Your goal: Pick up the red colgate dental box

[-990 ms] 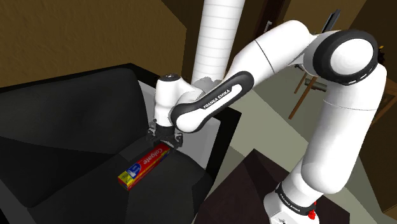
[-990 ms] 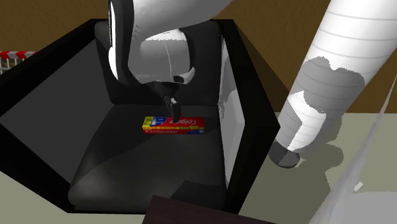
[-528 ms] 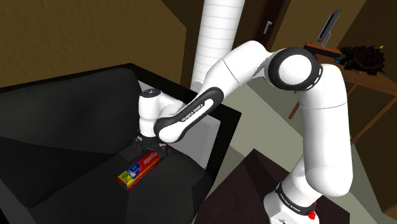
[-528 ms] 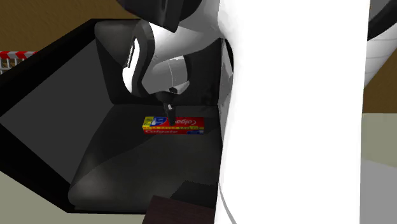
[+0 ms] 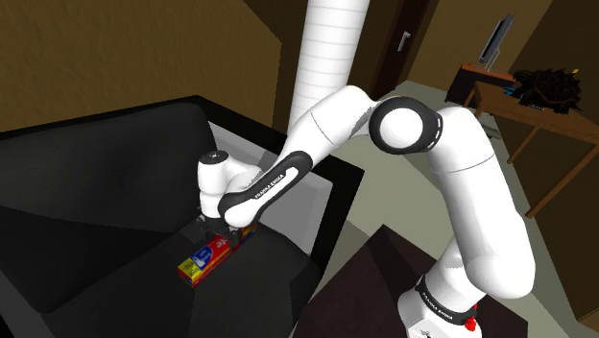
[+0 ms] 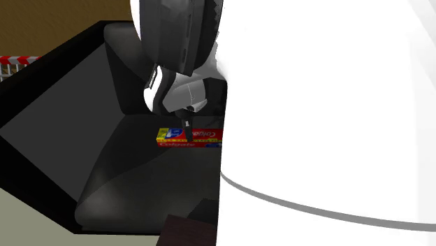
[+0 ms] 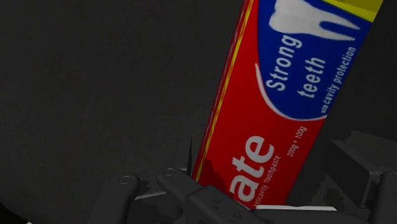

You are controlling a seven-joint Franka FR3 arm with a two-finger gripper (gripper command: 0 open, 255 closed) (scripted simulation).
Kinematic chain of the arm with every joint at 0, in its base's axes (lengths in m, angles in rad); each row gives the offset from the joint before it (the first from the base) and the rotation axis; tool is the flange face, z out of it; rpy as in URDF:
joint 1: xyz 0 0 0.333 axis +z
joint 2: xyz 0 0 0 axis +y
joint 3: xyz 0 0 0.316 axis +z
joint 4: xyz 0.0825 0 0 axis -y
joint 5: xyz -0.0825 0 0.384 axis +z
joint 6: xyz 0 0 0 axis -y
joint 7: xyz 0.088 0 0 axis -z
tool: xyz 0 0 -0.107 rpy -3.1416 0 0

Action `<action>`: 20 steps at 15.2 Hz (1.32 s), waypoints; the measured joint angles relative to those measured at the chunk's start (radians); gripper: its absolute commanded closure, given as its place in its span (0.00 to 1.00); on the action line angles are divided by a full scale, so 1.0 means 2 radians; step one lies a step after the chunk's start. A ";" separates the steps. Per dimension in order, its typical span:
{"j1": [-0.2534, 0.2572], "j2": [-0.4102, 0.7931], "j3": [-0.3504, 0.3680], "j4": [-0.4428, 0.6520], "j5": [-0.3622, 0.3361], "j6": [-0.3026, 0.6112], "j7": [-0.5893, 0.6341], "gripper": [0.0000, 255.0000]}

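Across the left half of the shoulder view sits a big black armchair (image 5: pixel 96 192), its seat dark and softly dished. Over it bends the white arm (image 5: pixel 461 192), reaching from the stand at the lower right, over the chair's side wall and down to the seat.

Lying flat on that seat, a little left of centre and low in the frame, is the red Colgate box (image 5: pixel 199 265), with a blue panel and a yellow edge. One end pokes out toward the lower left and the other shows past the far side of the hand.

Around the middle is the gripper (image 5: pixel 223 233), set low over the box. In the wrist view its fingers stand apart with the box running between them, and I can't see them pressing on it.

To my eye the approach is about done. The squeeze and the lift are left, since the box rests on the cushion.
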 measured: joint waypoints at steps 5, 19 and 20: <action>0.005 0.020 -0.007 0.008 -0.006 0.012 0.003 1.00; 0.001 0.005 -0.002 0.002 -0.001 0.002 0.001 1.00; 0.000 0.000 0.000 0.001 0.000 -0.001 0.000 1.00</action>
